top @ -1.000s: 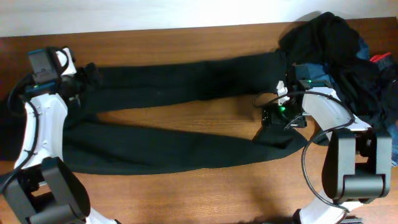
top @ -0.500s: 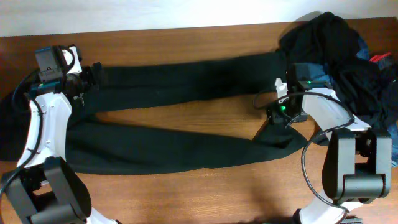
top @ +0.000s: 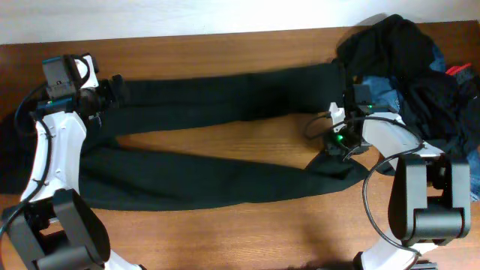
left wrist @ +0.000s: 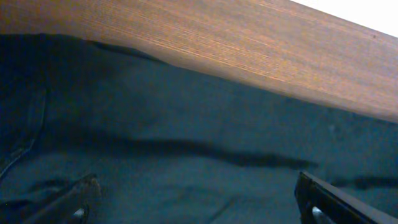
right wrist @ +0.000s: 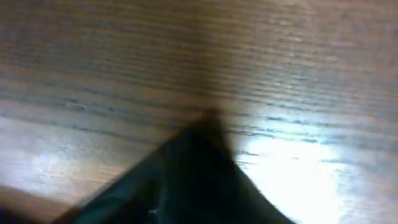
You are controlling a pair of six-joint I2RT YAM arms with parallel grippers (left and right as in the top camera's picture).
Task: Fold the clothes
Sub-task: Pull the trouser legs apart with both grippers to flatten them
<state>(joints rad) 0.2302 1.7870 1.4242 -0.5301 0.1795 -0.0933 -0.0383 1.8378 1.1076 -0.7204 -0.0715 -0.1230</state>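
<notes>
Long black trousers (top: 210, 97) lie spread across the wooden table (top: 247, 139), legs running left to right. My left gripper (top: 111, 91) hovers over their upper left end. In the left wrist view it (left wrist: 199, 208) is open, one finger (left wrist: 74, 199) at each lower corner, with dark fabric (left wrist: 186, 124) below. My right gripper (top: 331, 142) is at the corner of the lower leg's right end. In the blurred right wrist view a dark point of the trousers (right wrist: 199, 180) rises between the jaws, whose fingers I cannot make out.
A heap of dark clothes (top: 420, 67) sits at the back right, with blue denim (top: 386, 84) and a red piece (top: 459, 70) showing in it. The table's far edge (top: 225, 34) runs close behind the trousers.
My left gripper has shifted slightly right along the trousers. The right gripper has dropped to the lower leg's end, and that corner of fabric lies as it did before.
</notes>
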